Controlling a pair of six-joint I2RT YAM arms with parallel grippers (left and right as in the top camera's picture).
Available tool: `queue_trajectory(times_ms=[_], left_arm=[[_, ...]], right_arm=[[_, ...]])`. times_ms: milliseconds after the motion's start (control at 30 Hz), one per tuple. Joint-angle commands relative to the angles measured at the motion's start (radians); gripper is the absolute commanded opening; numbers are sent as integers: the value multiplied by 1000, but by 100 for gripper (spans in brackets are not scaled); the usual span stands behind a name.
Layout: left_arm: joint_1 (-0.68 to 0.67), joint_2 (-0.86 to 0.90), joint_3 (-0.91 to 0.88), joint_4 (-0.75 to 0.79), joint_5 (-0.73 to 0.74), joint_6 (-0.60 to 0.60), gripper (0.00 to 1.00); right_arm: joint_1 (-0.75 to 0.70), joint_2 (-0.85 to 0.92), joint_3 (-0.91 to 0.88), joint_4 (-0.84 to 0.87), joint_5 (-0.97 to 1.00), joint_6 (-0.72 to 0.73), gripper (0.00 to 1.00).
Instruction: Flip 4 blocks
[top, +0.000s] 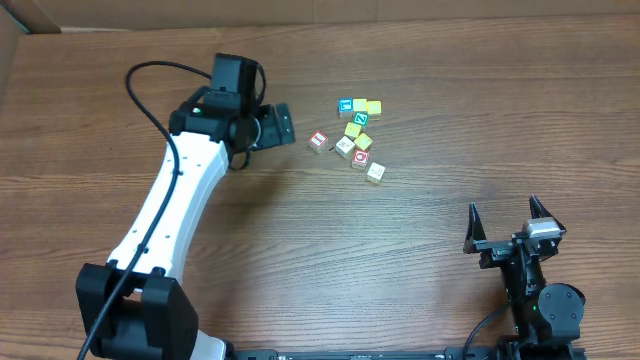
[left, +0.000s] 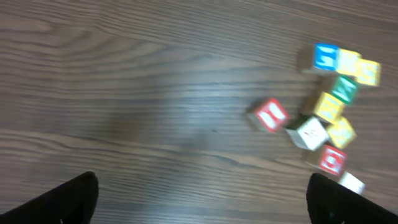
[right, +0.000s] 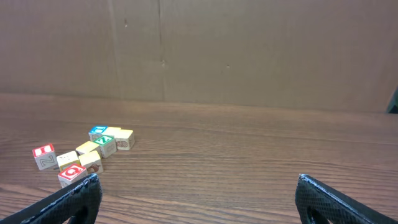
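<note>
Judging the blocks (top: 355, 148) to be light, hard wooden cubes that could skid on the table (top: 480, 110) or pop out of a loose pinch, I would grip each by two opposite flat faces. I'd begin with the red one (top: 319, 141), which sits slightly apart from the touching cluster. My left gripper (left: 204, 206) hovers above the table just beside the cluster, angled down, fingers spread wide and holding nothing, while my right gripper (top: 502, 216) sits well apart near the front edge, pointed level across the table, equally wide and empty.
</note>
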Motion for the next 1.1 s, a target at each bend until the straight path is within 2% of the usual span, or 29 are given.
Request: queue_trajectory(times_ms=[0,300,1067], left_arm=[[58,5,21,-8,-51,0,100],[177,5,21,-32,-21,-11,100],[179,5,21,-31,-22,-10,100]], right_arm=[[-3,-10,-11,8,5,-4,100],[-3,-10,-11,8,5,-4,100],[-3,-10,-11,8,5,-4,100]])
